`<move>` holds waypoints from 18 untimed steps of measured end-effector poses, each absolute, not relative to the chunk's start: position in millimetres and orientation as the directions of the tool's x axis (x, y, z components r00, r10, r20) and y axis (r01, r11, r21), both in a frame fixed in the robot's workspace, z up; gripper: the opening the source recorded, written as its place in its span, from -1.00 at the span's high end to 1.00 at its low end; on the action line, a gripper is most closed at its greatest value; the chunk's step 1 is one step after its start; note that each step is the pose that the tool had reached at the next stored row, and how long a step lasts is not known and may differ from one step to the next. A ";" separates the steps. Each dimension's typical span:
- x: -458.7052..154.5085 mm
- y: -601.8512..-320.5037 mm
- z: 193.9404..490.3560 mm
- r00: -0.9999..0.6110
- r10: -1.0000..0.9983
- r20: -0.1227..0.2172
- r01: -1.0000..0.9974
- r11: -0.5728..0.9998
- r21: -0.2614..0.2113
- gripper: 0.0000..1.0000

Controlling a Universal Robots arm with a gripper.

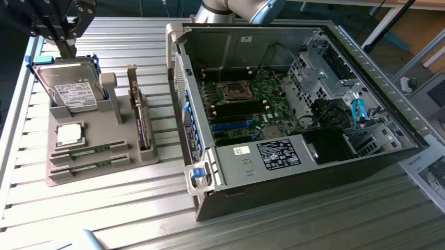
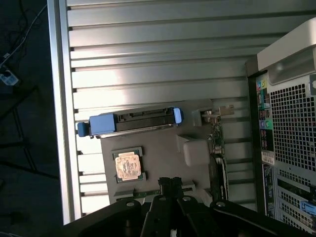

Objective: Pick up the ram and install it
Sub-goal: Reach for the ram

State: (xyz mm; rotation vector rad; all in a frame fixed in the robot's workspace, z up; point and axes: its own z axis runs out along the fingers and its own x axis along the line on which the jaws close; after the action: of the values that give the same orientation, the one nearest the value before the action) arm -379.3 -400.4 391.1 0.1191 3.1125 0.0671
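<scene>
Right now the job is at its first step: going to get the ram.

From the outside camera, the pincer hangs high up, shut tight with nothing in it. Just under it stands the hard drive in the grey tray. Two green ram sticks stand on edge in holders at the tray's end far from the pincer, past the silver chip. The open computer box sits well off to one side.

From the wrist camera, the pincer's tips are pressed together, and the chip is near them. I think picking up a stick calls for open fingers lined up with its thin sides.
</scene>
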 end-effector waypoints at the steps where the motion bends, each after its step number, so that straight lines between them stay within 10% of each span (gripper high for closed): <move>1: -379.2 -401.8 391.1 -0.997 0.077 -0.025 0.076 0.996 0.044 0.80; 18: -379.2 -436.3 391.1 -0.997 0.077 -0.024 0.076 0.996 0.044 0.80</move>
State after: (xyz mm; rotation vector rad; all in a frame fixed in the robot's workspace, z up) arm -379.2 -436.3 391.1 0.1192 3.1124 0.0671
